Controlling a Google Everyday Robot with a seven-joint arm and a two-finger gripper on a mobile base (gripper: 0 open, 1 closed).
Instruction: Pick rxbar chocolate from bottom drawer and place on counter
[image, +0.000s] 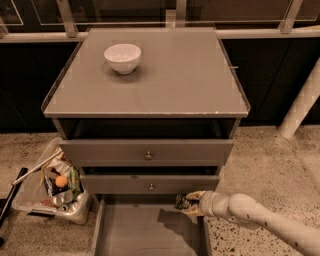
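Gripper (186, 202) low over the right rear of the bottom drawer (145, 231), clamped on a small dark bar, the rxbar chocolate (180, 202) by the look of it (only one end shows). It hangs just under the middle drawer front (150, 184). Risk: a straight lift could knock the bar against that front and shake it loose. The hold seems shallow, so it may slip before reaching the counter (170, 80). White bowl (122, 57) is well apart.
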